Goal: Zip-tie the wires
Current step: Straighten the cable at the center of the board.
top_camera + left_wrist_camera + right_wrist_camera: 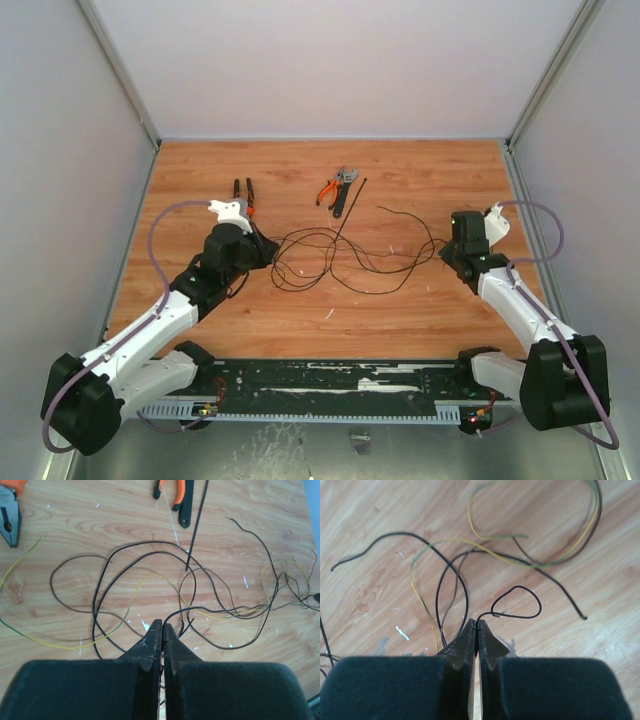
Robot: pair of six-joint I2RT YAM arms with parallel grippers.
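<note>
At either end of the wires (335, 258), left gripper (162, 625) and right gripper (477, 622) sit closed, apparently pinching strands.

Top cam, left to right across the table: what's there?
Dark-handled pliers → orange-handled pliers → right gripper. Wires, zip tie and left gripper overlap these, so left out.

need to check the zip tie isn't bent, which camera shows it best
The top view: the whole zip tie shows, straight, beside the pliers. The left wrist view shows it larger, its lower end over the wires, but cuts off its top. The right wrist view misses it.
</note>
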